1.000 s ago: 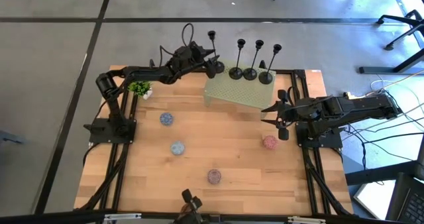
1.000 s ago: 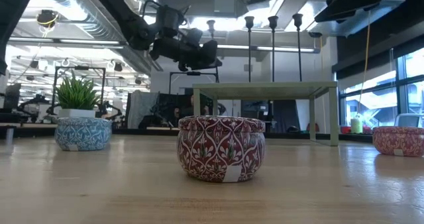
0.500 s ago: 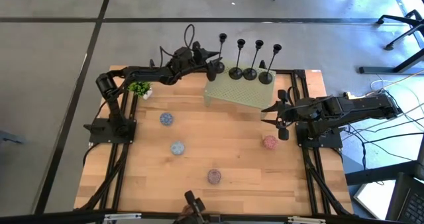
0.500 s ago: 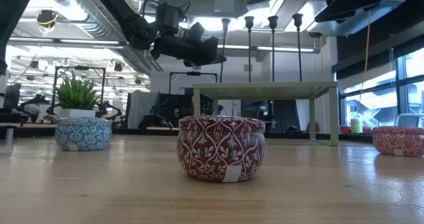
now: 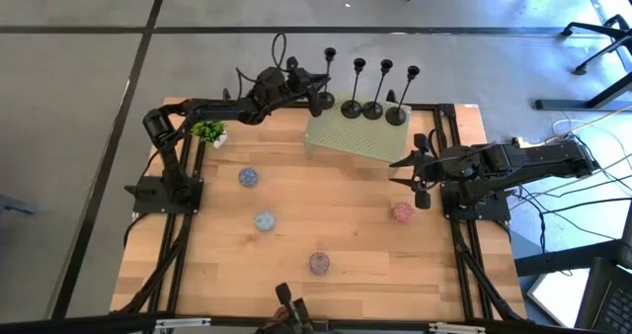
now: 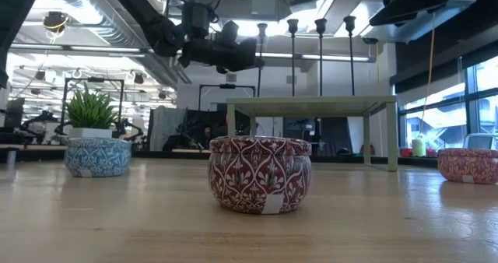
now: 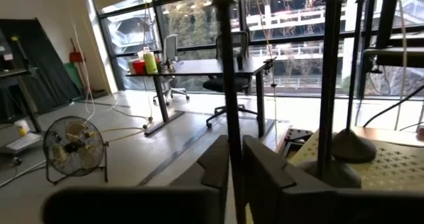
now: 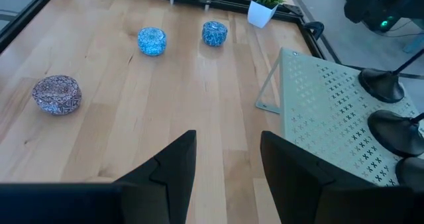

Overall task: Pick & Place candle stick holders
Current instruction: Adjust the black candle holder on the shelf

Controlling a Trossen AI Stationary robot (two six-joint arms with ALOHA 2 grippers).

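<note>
Three black candle stick holders (image 5: 373, 109) stand by their round bases in a row on a pale perforated stand (image 5: 351, 138) at the table's far side; their cups show in the low view (image 6: 320, 22). My left gripper (image 5: 320, 99) is shut on the fourth holder (image 5: 329, 55) at the stand's far left corner, beside the row. That holder stands upright in the low view (image 6: 261, 29). Its base shows beside the fingers. My right gripper (image 5: 409, 170) is open and empty over the table near the stand's right front corner. My left gripper pinches the fourth holder's thin stem (image 7: 226, 111), about midway up, between its two fingers (image 7: 215, 164). The fingers come level from the table's left and lie across the stem. The holder stays upright. Whether its base rests on the stand, I cannot tell.
Several round patterned tins lie on the wooden table: blue (image 5: 248, 177), light blue (image 5: 265, 219), red (image 5: 319, 263) and pink (image 5: 402, 211), the pink one close to my right gripper. A small potted plant (image 5: 208, 131) stands at the far left.
My left gripper has carried the fourth holder a little toward the table's right, closer to the row on the stand. The holder leaned rightward midway and now stands nearly upright.
</note>
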